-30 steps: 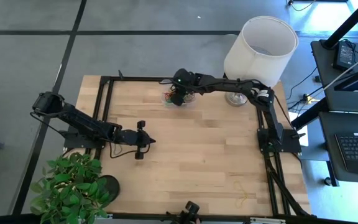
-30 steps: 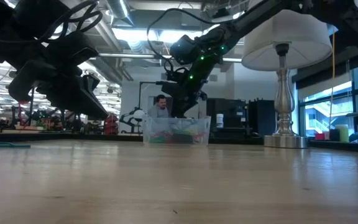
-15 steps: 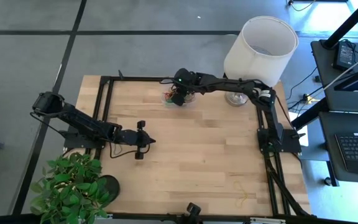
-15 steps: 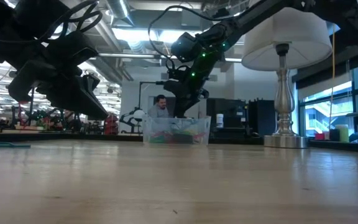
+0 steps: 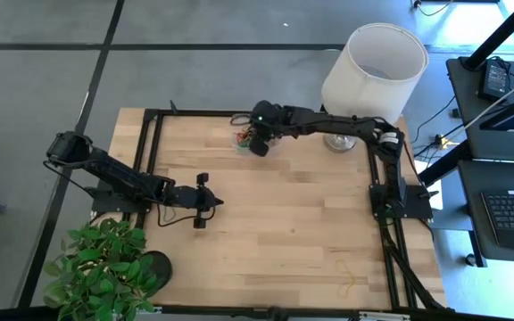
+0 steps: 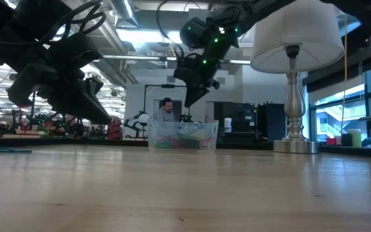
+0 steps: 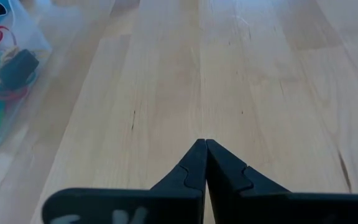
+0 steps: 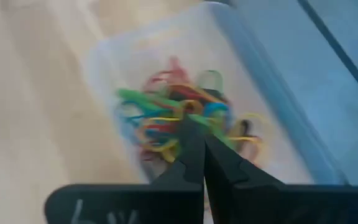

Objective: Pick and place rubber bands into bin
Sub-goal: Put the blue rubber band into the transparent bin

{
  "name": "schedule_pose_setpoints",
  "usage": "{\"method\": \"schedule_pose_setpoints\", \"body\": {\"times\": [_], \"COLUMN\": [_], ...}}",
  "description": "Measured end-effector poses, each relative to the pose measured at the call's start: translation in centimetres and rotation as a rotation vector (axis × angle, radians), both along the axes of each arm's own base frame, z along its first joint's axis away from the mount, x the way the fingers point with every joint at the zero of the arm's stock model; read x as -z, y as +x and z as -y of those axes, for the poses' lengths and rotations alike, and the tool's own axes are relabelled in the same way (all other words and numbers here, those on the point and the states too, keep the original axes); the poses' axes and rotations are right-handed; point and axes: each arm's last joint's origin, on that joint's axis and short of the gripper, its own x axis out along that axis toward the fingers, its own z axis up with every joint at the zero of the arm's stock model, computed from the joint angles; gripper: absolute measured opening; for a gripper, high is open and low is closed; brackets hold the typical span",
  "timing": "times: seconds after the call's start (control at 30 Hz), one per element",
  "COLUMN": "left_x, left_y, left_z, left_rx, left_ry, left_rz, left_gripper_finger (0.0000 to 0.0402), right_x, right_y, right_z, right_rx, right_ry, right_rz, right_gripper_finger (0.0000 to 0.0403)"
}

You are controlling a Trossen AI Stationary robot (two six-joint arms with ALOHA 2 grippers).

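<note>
The clear bin [image 5: 244, 138] stands near the table's far edge and holds a tangle of red, green, yellow and blue rubber bands [image 8: 179, 118]. My right gripper [image 8: 194, 124] hangs shut just above the bin [image 6: 182, 135], with nothing visible between its fingers; in the low view its tip [image 6: 189, 104] is clear of the rim. One yellow rubber band [image 5: 346, 275] lies on the wood near the front right corner. My left gripper [image 5: 214, 203] waits shut over the table's left half, and its closed tips [image 7: 204, 144] hold nothing.
A lamp with a white shade [image 5: 375, 67] and a metal foot [image 5: 339, 141] stands at the far right, close to the right arm. A potted plant [image 5: 101, 267] sits at the front left corner. Bare wood [image 5: 284, 223] lies between the arms.
My right gripper has risen out of the bin until it is clear above the rim, drifting slightly toward the table's near edge, and its fingers have come together. The rubber bands stay in the bin.
</note>
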Motion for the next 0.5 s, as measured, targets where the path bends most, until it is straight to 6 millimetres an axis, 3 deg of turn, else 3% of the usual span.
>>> {"method": "schedule_pose_setpoints", "body": {"times": [0.3, 0.5], "left_x": [0.0, 0.0], "left_y": [0.0, 0.0], "left_z": [0.0, 0.0], "left_rx": [0.000, 0.000], "left_ry": [0.001, 0.000], "left_rz": [-0.004, 0.000], "left_gripper_finger": [0.0005, 0.0005], "right_x": [-0.2, 1.5], "right_y": [0.4, -3.3], "right_z": [-6.9, -12.3], "right_rx": [-0.105, -0.137], "right_ry": [-0.052, -0.007], "right_rz": [-0.072, 0.000], "right_gripper_finger": [0.0004, 0.0002]}}
